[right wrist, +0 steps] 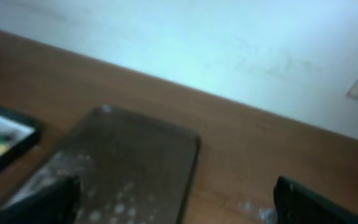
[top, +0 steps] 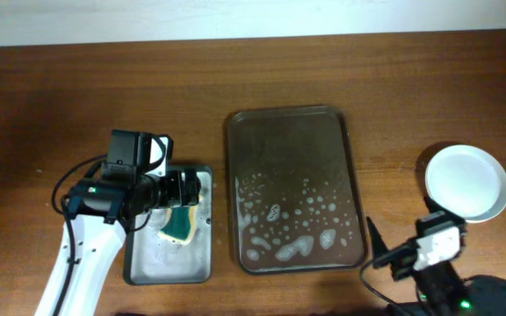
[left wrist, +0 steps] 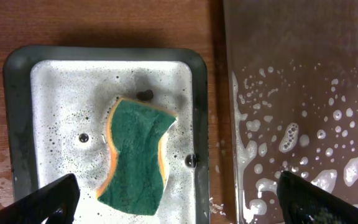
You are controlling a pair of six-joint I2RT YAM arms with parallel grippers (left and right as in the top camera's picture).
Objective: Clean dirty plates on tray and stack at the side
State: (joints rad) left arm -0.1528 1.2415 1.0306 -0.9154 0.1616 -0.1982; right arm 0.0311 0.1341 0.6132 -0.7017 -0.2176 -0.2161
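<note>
A large dark tray (top: 292,132) lies mid-table with soap foam on its near half and no plate on it; it also shows in the left wrist view (left wrist: 303,74) and the right wrist view (right wrist: 129,149). A white plate (top: 466,182) sits on the table at the right. A green and yellow sponge (top: 181,225) lies in a small soapy metal pan (top: 139,263), also seen in the left wrist view (left wrist: 135,155). My left gripper (left wrist: 179,199) hangs open above the pan, empty. My right gripper (right wrist: 176,199) is open and empty near the front right of the tray.
The small pan's rim (left wrist: 17,81) holds grey soapy water. Spilled foam spots lie on the wood between the pan and the tray (left wrist: 219,168). A pale wall (right wrist: 229,43) runs behind the table.
</note>
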